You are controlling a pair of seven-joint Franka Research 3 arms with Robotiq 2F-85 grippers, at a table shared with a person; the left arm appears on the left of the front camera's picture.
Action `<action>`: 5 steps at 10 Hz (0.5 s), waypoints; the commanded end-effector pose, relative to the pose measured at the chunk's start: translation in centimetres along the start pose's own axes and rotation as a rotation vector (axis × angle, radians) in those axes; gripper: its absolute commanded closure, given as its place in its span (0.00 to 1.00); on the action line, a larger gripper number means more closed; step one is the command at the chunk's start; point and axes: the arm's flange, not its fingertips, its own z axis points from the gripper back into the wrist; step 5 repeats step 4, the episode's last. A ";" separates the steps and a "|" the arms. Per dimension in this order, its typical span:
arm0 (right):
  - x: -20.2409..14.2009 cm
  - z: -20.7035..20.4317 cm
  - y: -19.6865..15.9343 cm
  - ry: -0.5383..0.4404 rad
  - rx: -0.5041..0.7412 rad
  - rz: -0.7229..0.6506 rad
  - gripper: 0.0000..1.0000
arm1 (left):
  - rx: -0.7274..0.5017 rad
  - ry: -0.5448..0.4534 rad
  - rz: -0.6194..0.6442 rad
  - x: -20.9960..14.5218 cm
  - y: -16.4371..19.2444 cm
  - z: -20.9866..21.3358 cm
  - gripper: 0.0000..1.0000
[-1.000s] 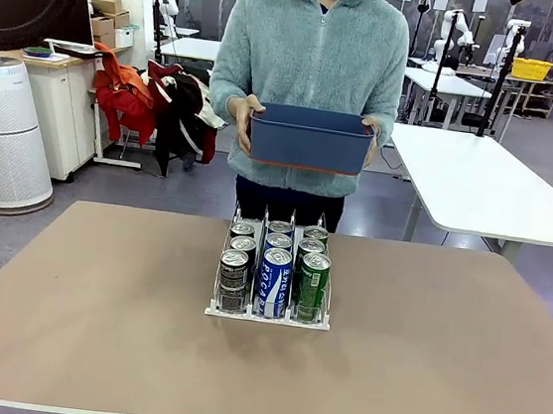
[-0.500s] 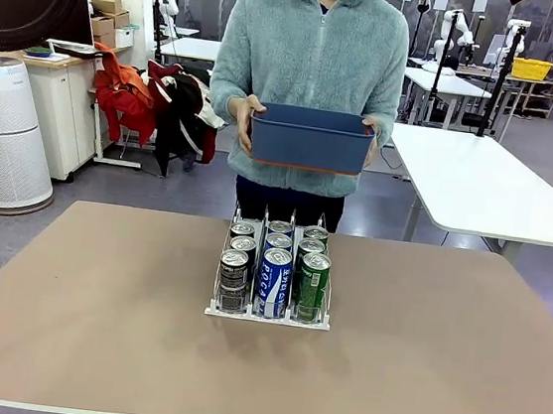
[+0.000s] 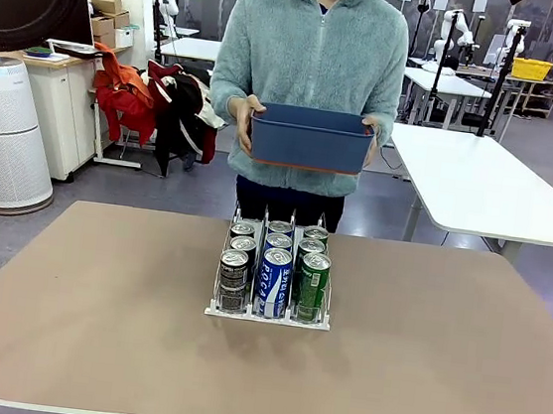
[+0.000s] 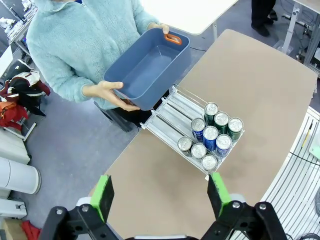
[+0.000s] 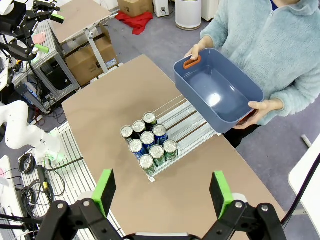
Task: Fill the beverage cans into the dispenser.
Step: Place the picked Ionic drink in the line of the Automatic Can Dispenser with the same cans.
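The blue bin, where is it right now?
Front view: the bin is held in the person's hands above the table's far edge, behind the dispenser.

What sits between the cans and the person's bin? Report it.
Only bare dispenser lanes: in the right wrist view the cans fill the near end, and the far stretch toward the blue bin holds nothing.

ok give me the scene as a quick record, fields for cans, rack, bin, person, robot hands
cans: nine slim aluminium drink cans, three per lane, at the rack's robot-side end
rack: low silvery-white three-lane dispenser on the brown table; far ends of the lanes bare
bin: dark blue rectangular plastic bin, empty inside, held above the table's far edge
person: light blue fleece, one hand on each end of the bin
left hand: open, high above the table, holding nothing
right hand: open, high above the table, holding nothing
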 end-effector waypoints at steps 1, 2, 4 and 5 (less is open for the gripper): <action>0.0 0.1 0.0 0.006 0.005 -0.001 0.00 | 0.005 0.000 -0.001 -0.1 0.1 0.1 0.00; 0.0 0.1 0.0 0.006 0.005 -0.001 0.00 | 0.005 0.000 -0.001 -0.1 0.1 0.1 0.00; 0.0 0.1 0.0 0.006 0.005 -0.001 0.00 | 0.005 0.000 -0.001 -0.1 0.1 0.1 0.00; 0.0 0.1 0.0 0.006 0.005 -0.001 0.00 | 0.005 0.000 -0.001 -0.1 0.1 0.1 0.00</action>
